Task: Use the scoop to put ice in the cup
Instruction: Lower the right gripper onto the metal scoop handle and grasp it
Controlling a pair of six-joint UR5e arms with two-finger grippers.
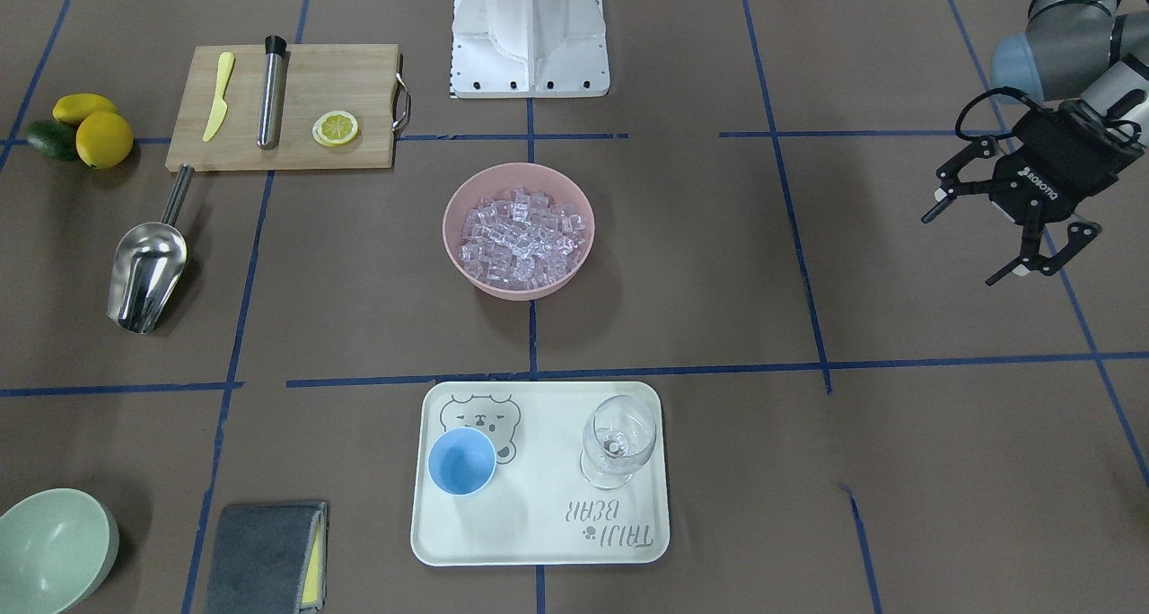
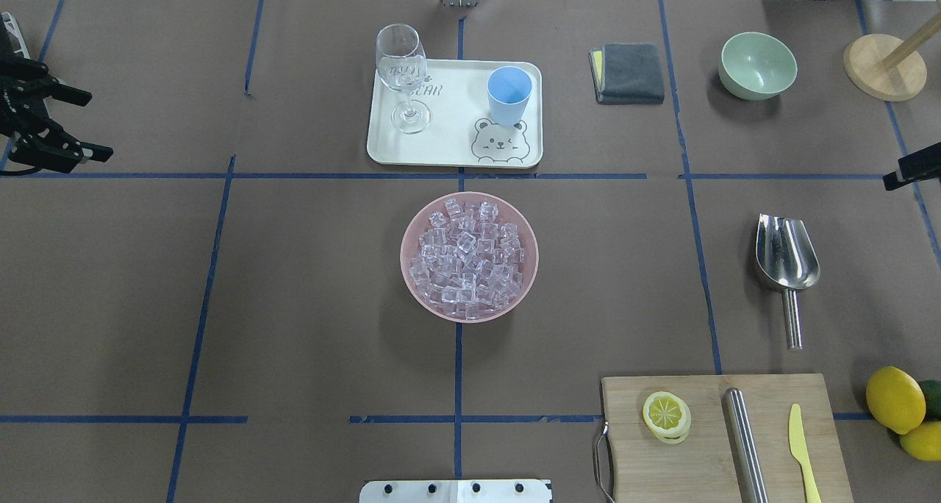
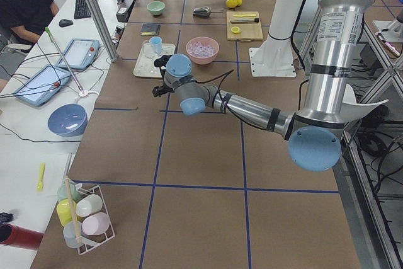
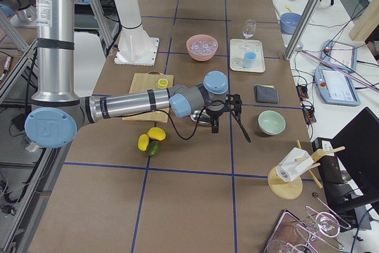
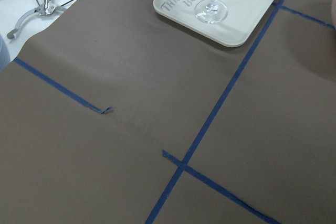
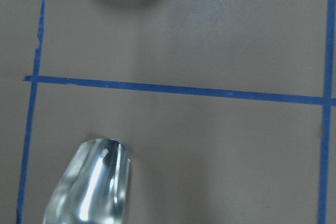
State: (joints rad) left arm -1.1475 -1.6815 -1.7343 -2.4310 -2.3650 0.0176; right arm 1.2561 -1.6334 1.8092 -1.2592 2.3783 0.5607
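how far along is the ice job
Nothing looks done: the cup on the tray is empty and the ice is all in the pink bowl. Nothing in hand: the scoop lies untouched, left gripper open and empty. Scooping and pouring remain.

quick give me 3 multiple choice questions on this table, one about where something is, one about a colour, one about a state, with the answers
1. What stands on the tray with the cup?
A) a lemon
B) the wine glass
C) a knife

2. What colour is the bowl holding the ice?
A) green
B) blue
C) pink

3. The left gripper is:
A) open and empty
B) shut on the cup
C) shut on the wine glass

Answers:
1 B, the glass stands upright at the tray's other end from the cup.
2 C, its rim shows pink around the clear cubes.
3 A, its jaws are spread with nothing between them, far from the tray.
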